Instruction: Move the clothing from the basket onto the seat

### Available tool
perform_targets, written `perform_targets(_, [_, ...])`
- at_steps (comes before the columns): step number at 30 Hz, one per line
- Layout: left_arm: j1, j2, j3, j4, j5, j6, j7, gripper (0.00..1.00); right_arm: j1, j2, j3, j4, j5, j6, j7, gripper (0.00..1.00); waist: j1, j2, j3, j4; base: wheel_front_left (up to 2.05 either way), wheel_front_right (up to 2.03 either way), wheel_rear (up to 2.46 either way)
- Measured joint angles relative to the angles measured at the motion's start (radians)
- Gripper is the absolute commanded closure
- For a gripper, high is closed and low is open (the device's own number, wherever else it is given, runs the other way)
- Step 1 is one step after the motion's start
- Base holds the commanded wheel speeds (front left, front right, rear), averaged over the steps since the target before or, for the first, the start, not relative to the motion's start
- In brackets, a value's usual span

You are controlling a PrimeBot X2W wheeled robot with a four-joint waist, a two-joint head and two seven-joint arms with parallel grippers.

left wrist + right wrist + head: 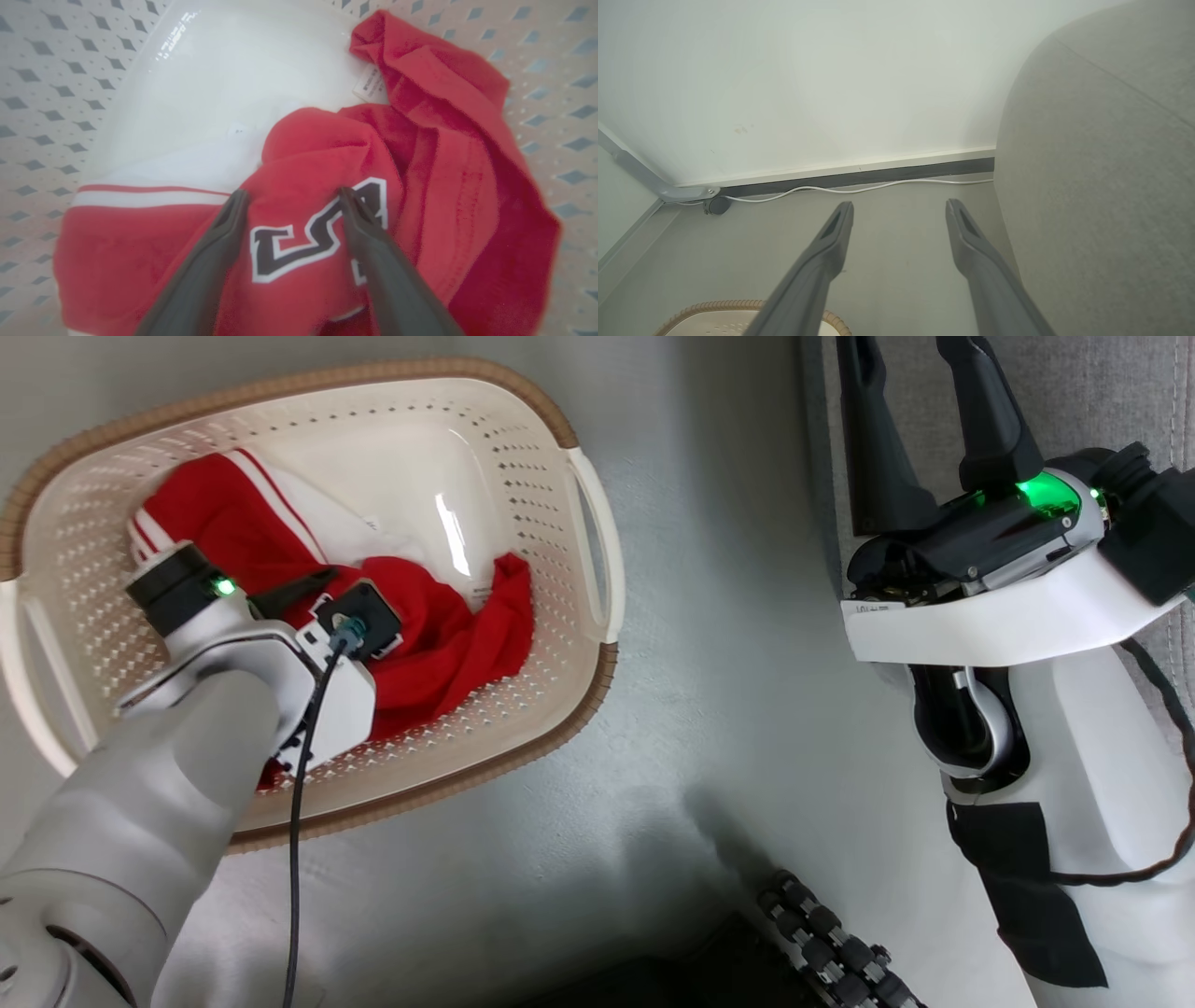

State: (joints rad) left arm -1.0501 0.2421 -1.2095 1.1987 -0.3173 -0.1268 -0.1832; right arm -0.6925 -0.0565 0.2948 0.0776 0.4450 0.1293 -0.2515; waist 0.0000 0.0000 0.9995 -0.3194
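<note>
- Risk of a shallow bite: the left pincer (294,193) stands spread, its tips resting at a raised fold of the clothing (303,154) beside the dark, white-edged lettering. Closing on so little slack cloth could let it slide out during the lift.
- Clothing lies crumpled inside the basket (560,523), well apart from the seat (1074,383). The red folds overlap, so one pull may drag everything up together or leave part trailing over the rim.
- Basket looks light: thin cream plastic, perforated walls, glossy bottom, brown woven-look rim. A hem caught on it could tip or drag it across the smooth grey floor (709,709).
- Fabric is soft and matte, with white stripes and a sewn label.
- Right pincer (900,205) hangs spread and empty beside the seat's rounded, coarse grey upholstery.
</note>
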Motion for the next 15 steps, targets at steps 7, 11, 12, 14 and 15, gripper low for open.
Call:
perform_targets(7, [-0.026,-0.002,-0.022,0.046,0.02,0.006,0.053,0.0,-0.004,0.001,-0.011,-0.012,0.023,0.0,0.0,0.0,0.0,0.0,0.029,-0.023,0.0,0.0,0.0])
perform_targets(11, [-0.027,-0.003,-0.022,0.059,0.017,0.006,0.09,0.0,-0.003,0.001,-0.021,-0.024,0.033,0.0,0.0,0.0,0.0,0.0,0.035,-0.019,0.0,0.0,0.0])
perform_targets(12, [-0.028,-0.004,-0.02,0.061,0.014,0.006,0.095,0.0,-0.003,0.001,-0.023,-0.025,0.033,0.0,0.0,0.0,0.0,0.0,0.037,-0.018,0.0,0.0,0.0])
perform_targets(14, [-0.028,-0.005,-0.013,0.064,-0.003,0.004,0.097,0.61,-0.002,0.001,-0.024,-0.026,0.033,0.0,0.0,0.0,0.0,0.0,0.038,-0.017,0.0,0.0,0.0])
perform_targets(15, [-0.028,-0.004,-0.012,0.065,-0.007,0.003,0.1,1.0,0.0,0.001,-0.024,-0.026,0.033,0.0,0.0,0.0,0.0,0.0,0.038,-0.017,0.0,0.0,0.0])
